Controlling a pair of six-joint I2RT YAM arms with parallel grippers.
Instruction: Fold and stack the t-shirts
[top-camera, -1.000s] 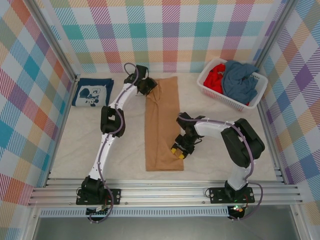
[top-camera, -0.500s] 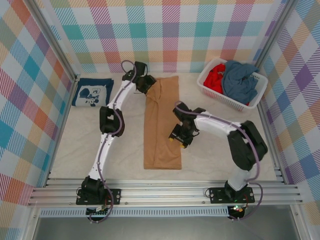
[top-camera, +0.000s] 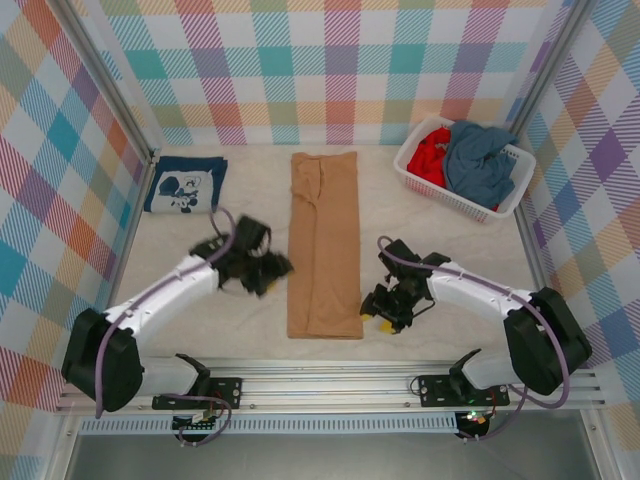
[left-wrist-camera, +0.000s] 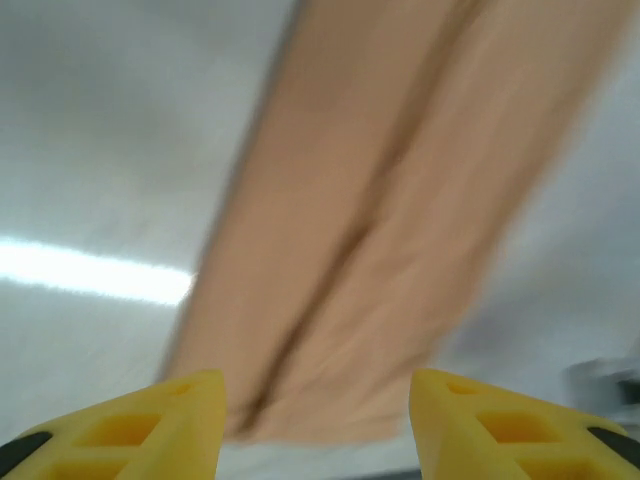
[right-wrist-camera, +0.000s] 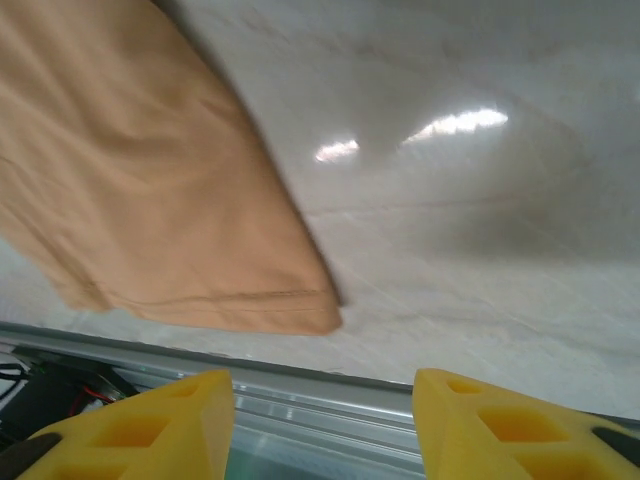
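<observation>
A tan t-shirt (top-camera: 323, 245), folded lengthwise into a long narrow strip, lies flat in the middle of the table. My left gripper (top-camera: 268, 272) hovers just left of its near half, open and holding nothing. In the left wrist view the tan t-shirt (left-wrist-camera: 370, 220) is blurred ahead of the open left gripper (left-wrist-camera: 318, 430). My right gripper (top-camera: 385, 312) sits off the strip's near right corner, open. The right wrist view has that tan t-shirt corner (right-wrist-camera: 150, 220) lying beyond the empty right gripper (right-wrist-camera: 322, 430). A folded navy t-shirt (top-camera: 185, 185) with a white graphic rests at the back left.
A white slatted basket (top-camera: 440, 196) at the back right holds a red t-shirt (top-camera: 430, 155) and a grey-blue one (top-camera: 478, 160). Plaid walls close in the table on three sides. An aluminium rail (right-wrist-camera: 330, 400) runs along the near edge, close to the right gripper.
The left arm has let go of the shirt's far end and swung back to the near left of the strip. The right gripper has moved nearer and to the right, off the cloth. Both jaws opened.
</observation>
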